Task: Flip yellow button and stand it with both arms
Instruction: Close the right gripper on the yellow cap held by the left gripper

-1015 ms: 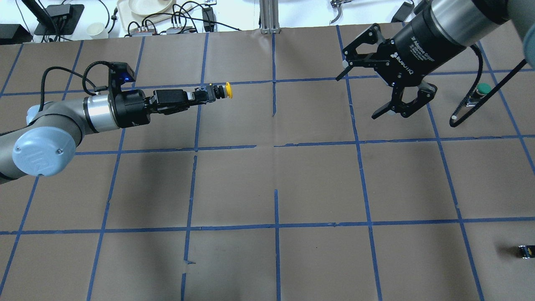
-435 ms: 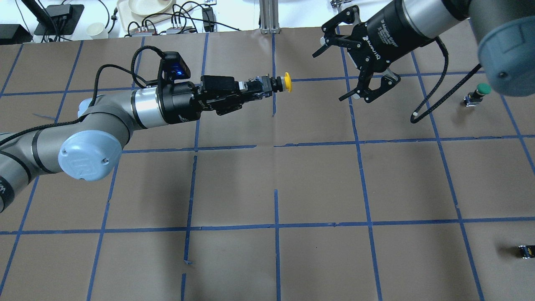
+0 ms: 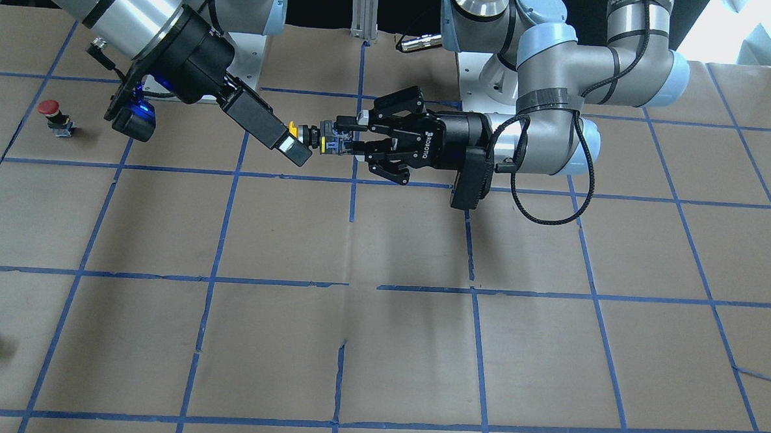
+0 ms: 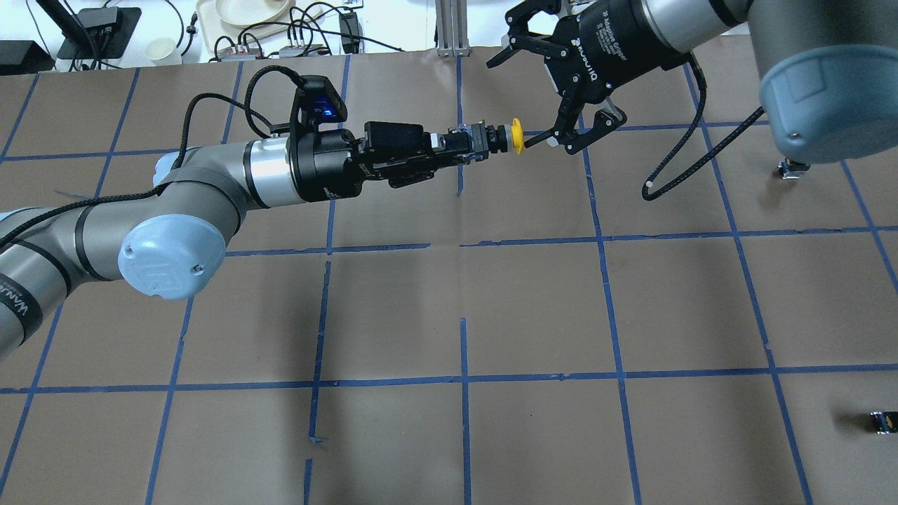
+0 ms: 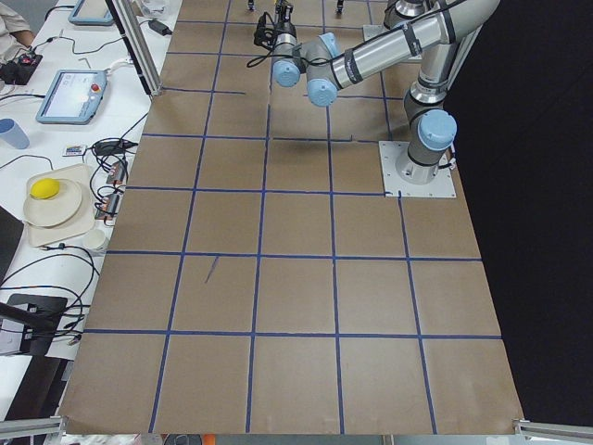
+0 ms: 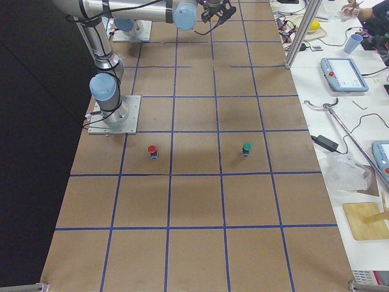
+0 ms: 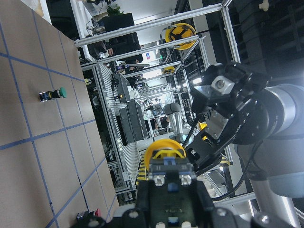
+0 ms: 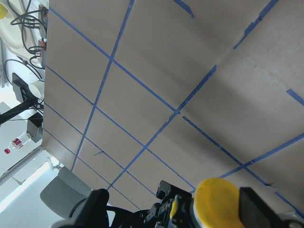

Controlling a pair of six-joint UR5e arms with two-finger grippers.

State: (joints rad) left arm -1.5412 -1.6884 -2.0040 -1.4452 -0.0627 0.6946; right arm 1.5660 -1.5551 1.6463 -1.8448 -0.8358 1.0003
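The yellow button [image 4: 516,135] is held level in the air over the table's far middle, its yellow cap pointing at my right gripper. My left gripper [image 4: 454,146] is shut on its black-and-grey body. My right gripper [image 4: 510,105] is open, and one fingertip [image 4: 529,144] is right beside the cap. In the right wrist view the cap [image 8: 216,200] lies between the open fingers, close to the right-hand one [image 8: 251,205]. In the front view the button [image 3: 312,137] sits between the left gripper [image 3: 340,140] and the right gripper [image 3: 295,145]. I cannot tell whether the finger touches the cap.
A red-capped button [image 3: 52,112] and a green-capped button [image 6: 247,148] stand on the table's right side. The red-capped one stands nearer the front edge. Blue tape lines cross the brown table [image 4: 463,315].
My left arm has carried the button to the right. My right gripper has swung left and towards it, so its open fingers now flank the cap.
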